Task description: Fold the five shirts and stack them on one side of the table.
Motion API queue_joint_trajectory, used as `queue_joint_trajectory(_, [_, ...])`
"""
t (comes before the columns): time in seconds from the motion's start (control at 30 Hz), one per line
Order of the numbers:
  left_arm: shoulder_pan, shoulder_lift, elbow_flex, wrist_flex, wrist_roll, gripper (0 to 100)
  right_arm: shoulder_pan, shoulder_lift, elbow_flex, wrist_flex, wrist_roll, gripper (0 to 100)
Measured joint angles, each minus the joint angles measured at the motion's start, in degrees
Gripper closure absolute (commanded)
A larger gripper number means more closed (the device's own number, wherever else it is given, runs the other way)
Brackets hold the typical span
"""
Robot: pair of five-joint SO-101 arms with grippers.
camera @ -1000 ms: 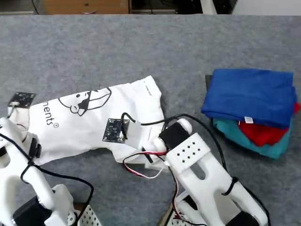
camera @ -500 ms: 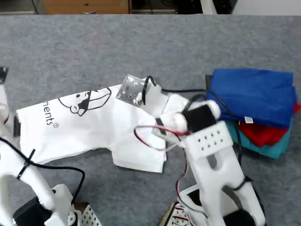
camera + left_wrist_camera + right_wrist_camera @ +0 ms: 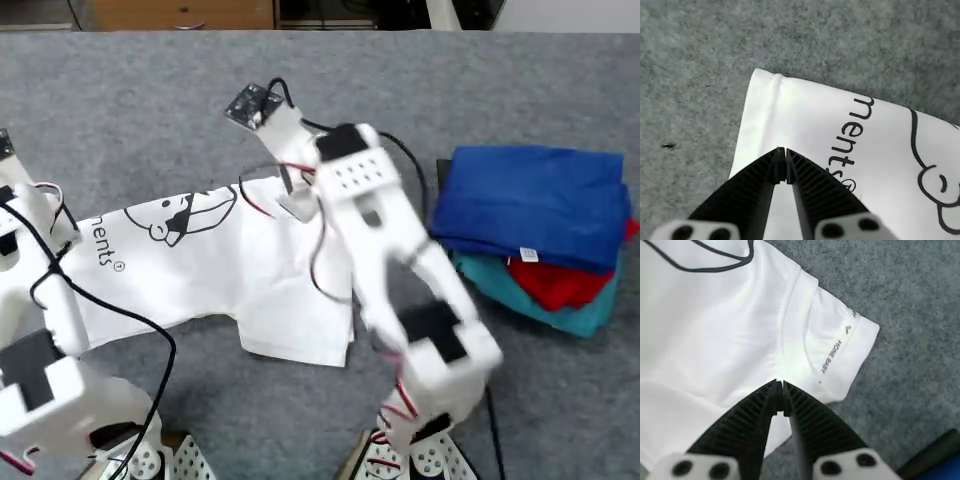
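The right arm (image 3: pixel 385 240) hides the end of the white shirt (image 3: pixel 200 270) nearest the stack. The red shirt (image 3: pixel 555 282) and teal shirt (image 3: pixel 590 315) lie mostly covered under the blue shirt (image 3: pixel 530 200). In both wrist views the white shirt runs off the frame.

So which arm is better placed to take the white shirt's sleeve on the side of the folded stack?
Right. The right gripper hangs over the white shirt near its collar; the left gripper is at the far end.

Left gripper (image 3: pixel 785 167) pinched closed, ribbed black fingers (image 3: pixel 812 192) meeting tip to tip, white left arm (image 3: pixel 40 330) bent behind it, right gripper (image 3: pixel 780 399) likewise closed, right arm (image 3: pixel 390 250) stretched long behind it
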Motion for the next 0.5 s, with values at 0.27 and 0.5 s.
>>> queue_joint_trajectory(0.27, [2.4, 1.4, 0.5, -1.8, 0.4, 98, 5.0, 23.1, -21.8, 2.2, -0.8, 99.4])
queue_joint_trajectory(0.5, [3.2, 9.0, 3.6, -8.3, 0.4, 98, 10.7, 36.8, -42.9, 11.7, 5.5, 99.4])
